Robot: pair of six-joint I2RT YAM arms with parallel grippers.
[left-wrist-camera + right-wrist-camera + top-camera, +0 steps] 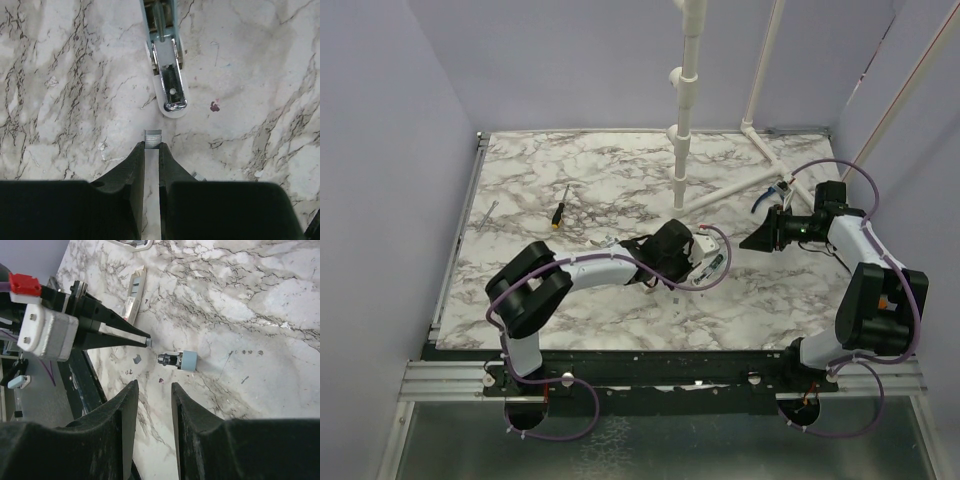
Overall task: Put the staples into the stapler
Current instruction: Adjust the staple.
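The left gripper (pixel 152 148) is pinching the staples (pixel 153 135) at its fingertips. The stapler (pixel 169 82), just ahead, is sitting slightly off-line, so the strip is probably risking a missed channel.

A robotics lab cell is showing here: plain lavender walls (pixel 380 150) are boxing in a marble-patterned surface (pixel 600 170), with black-and-white robot arms (pixel 590 268) (pixel 850 240) bolted to a slotted aluminium rail (pixel 440 381) and white plastic pipes (pixel 691 50) rising behind.

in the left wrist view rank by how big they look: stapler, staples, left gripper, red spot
1. left gripper, inflated by nearness to the camera
2. stapler, cut off at the top edge
3. staples
4. red spot
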